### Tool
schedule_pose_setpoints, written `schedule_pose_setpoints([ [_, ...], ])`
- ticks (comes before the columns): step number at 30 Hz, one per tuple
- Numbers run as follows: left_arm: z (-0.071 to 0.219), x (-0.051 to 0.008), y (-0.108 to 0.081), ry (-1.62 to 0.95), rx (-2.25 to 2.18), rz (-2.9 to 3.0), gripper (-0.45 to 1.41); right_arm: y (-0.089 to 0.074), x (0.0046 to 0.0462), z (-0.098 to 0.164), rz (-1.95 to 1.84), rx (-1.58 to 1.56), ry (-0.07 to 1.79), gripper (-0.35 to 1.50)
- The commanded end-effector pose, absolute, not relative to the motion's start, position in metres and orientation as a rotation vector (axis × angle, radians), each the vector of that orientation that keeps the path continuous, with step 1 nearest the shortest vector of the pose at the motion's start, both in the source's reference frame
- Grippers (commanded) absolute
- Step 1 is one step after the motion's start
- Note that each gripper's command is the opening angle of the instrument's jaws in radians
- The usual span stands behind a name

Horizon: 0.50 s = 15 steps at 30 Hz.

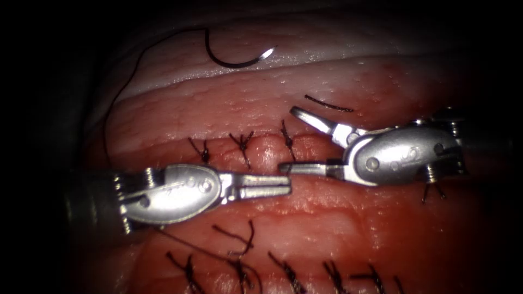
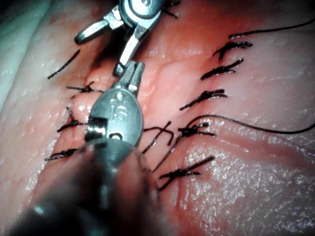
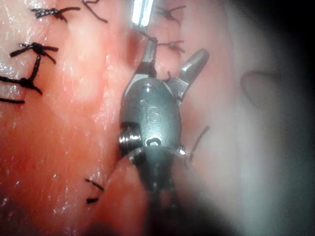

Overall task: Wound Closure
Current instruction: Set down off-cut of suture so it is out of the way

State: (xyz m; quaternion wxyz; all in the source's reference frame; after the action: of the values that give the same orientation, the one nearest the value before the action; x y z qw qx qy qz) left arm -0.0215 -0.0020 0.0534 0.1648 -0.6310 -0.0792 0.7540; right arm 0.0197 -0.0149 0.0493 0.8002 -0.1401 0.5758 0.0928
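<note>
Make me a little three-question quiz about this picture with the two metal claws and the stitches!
1. True or false: the needle is held by the left tool.
2. Which tool has its jaws wide open? A) left B) right C) both
3. Fill in: the needle lies loose on the ____, up beyond the row of stitches, with its thread trailing off to the left.

Key
1. False. It lies free; neither tool holds it, and it is not in the tissue.
2. B. The right tool is spread open and holds nothing; the left tool's jaws are shut on nothing.
3. tissue
</note>
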Motion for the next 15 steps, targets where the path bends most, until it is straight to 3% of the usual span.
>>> schedule_pose_setpoints([
  [1, 0.054, -0.0221, -0.002, -0.218, -1.798, 2.152, -0.45, -0.015, 0.0195, 0.050, 0.199, -0.306, 1.226, 1.46],
  [11, 0.059, -0.0297, -0.001, -0.191, -1.753, 2.204, -0.45, -0.013, 0.0058, 0.049, 0.214, -0.358, 1.013, 1.43],
  [15, 0.062, -0.0329, 0.003, -0.183, -1.696, 2.239, -0.45, -0.013, 0.0038, 0.049, 0.234, -0.382, 0.955, 1.41],
])
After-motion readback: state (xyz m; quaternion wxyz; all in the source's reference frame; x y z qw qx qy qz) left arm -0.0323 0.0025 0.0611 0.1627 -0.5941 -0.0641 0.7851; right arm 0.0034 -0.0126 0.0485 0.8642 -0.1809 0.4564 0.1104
